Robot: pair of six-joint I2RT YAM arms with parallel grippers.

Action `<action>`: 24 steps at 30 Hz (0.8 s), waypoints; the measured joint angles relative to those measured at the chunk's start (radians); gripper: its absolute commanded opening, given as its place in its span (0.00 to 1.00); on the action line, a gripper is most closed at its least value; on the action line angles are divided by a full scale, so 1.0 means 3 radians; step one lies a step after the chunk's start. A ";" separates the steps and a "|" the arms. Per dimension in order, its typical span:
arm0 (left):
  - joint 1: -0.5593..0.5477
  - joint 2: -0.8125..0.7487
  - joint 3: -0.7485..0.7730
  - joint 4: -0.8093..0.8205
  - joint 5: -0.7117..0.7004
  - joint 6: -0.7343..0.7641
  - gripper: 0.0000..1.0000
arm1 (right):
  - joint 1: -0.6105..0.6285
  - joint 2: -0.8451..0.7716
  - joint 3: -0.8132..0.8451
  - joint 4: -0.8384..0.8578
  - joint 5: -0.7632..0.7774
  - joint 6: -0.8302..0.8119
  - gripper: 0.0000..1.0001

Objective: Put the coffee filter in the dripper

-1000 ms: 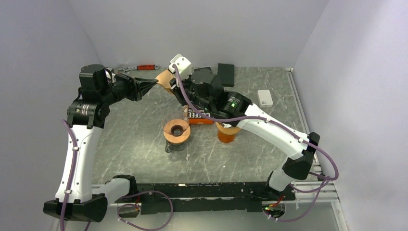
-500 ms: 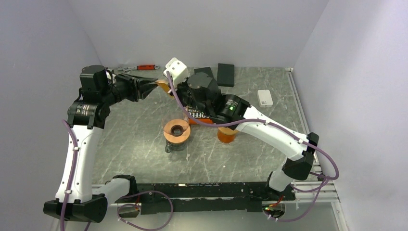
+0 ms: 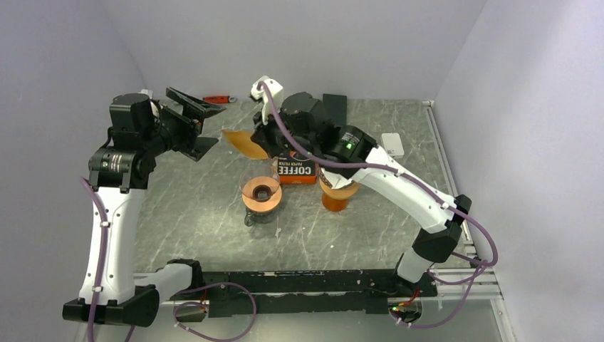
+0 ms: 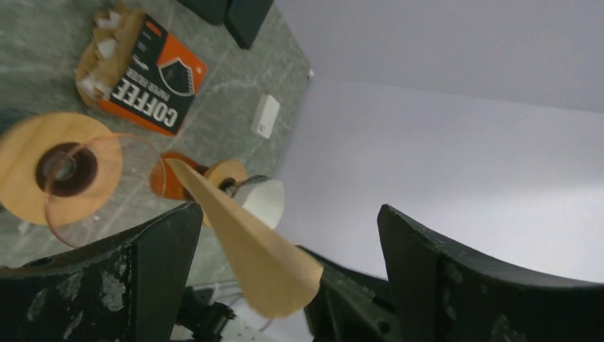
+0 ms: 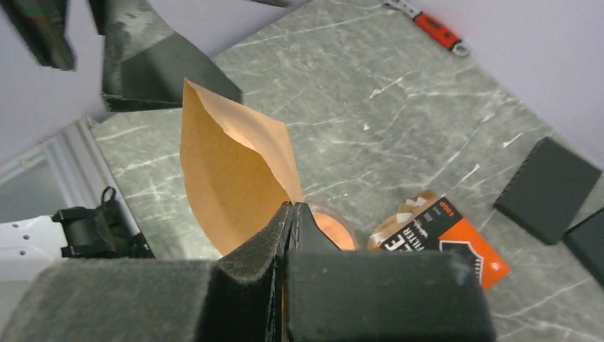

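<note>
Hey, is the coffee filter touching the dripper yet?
Apart. The top view shows a clear gap between the coffee filter, pinched in the right gripper with its jaws shut, and the dripper.

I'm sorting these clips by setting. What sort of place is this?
Most likely a robotics lab test cell, not a kitchen: plain walls flank a marble-patterned table, a left arm and right arm are bolted at its near edge, and a filter box and dripper share it with a wrench.
</note>
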 measured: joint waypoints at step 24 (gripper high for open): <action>-0.0005 -0.0380 -0.0402 0.0355 -0.0683 0.1974 1.00 | -0.1007 -0.0403 -0.0532 -0.0160 -0.1054 0.1128 0.00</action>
